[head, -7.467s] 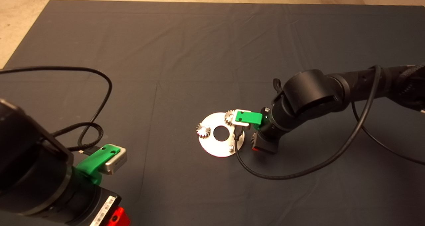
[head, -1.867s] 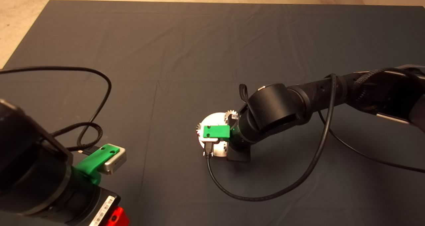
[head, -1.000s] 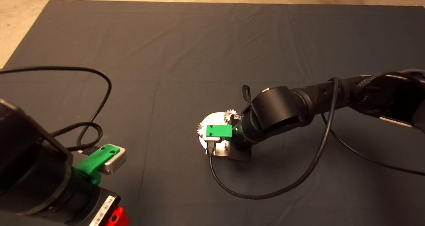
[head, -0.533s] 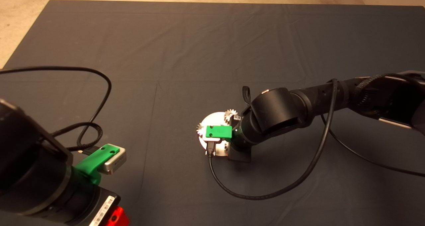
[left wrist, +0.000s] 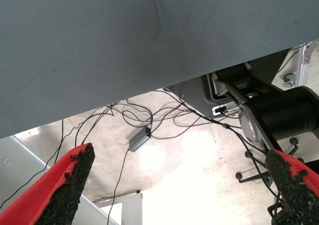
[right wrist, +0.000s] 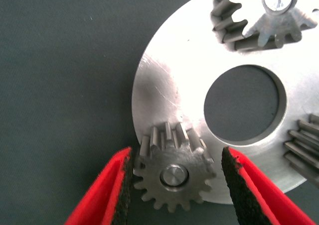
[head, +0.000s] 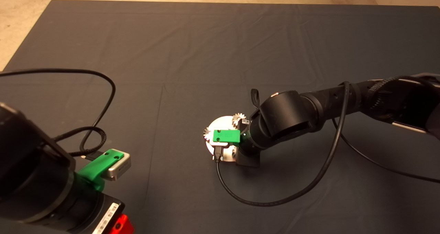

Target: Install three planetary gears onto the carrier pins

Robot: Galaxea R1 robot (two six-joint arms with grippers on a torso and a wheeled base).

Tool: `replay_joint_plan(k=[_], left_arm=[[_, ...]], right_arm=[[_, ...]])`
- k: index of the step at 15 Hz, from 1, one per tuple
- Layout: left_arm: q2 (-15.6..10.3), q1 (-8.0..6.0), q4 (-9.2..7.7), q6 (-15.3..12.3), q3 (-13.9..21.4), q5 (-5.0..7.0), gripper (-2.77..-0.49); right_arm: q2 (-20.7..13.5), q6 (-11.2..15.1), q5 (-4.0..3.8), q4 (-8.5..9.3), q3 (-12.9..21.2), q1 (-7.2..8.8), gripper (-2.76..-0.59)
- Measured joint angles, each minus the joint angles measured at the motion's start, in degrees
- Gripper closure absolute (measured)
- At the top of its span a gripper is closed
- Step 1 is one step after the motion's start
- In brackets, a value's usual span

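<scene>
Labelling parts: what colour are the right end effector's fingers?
Red fingers with black pads, clearest in the right wrist view.

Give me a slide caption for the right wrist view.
Open right hand straddles a planetary gear seated on its carrier pin.

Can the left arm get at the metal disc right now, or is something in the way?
Probably not cleanly. The left pincer sits parked at the mat's near left edge, and the right arm covers much of the disc, its pincer straddling a gear seated on a pin.
</scene>
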Motion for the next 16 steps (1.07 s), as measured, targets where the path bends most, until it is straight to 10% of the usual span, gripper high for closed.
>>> replay_joint_plan(k=[10, 16], left_arm=[[0.0, 0.0, 0.0, 0.0, 0.0, 0.0, -2.48], [-7.1, 0.0, -0.01, 0.0, 0.0, 0.04, -2.7]], right_arm=[[-1.6, 3.4, -0.16, 0.33, 4.0, 0.8, -1.65], [-5.3, 30.5, 0.05, 3.38, 8.0, 6.82, -1.84]])
